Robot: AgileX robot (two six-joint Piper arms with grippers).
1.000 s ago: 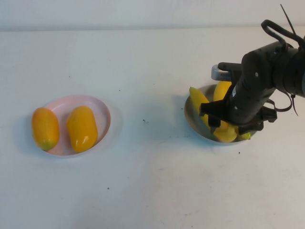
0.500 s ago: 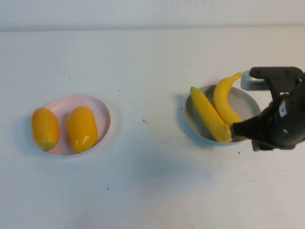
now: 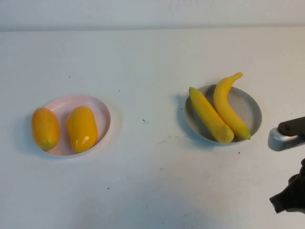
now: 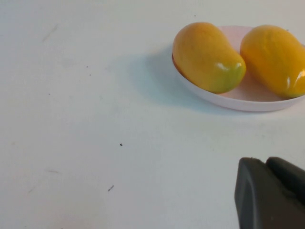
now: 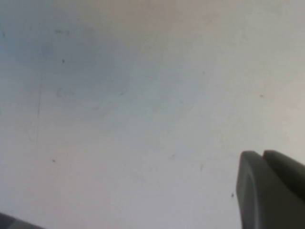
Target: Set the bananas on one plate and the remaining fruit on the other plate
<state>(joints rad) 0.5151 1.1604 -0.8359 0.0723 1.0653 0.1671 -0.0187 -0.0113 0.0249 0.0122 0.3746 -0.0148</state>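
Note:
Two yellow bananas (image 3: 209, 114) (image 3: 228, 106) lie side by side on the grey plate (image 3: 251, 109) at the right. On the pink plate (image 3: 98, 108) at the left lie the two plump orange-yellow fruits (image 3: 45, 128) (image 3: 82, 128); the left wrist view shows them too (image 4: 207, 57) (image 4: 276, 59). My left gripper (image 4: 264, 163) is shut and holds nothing; it hangs over bare table short of the pink plate (image 4: 238, 101). My right gripper (image 5: 261, 155) is shut and empty above bare table. The right arm (image 3: 287, 198) sits at the near right corner, away from the grey plate.
White tabletop lies between the two plates and in front of them. A pale wall runs along the table's far edge (image 3: 152, 27). The left arm is outside the high view.
My right arm has drawn back from over the grey plate to the near right corner, and its gripper has gone from open to shut. Both bananas stay on the plate.

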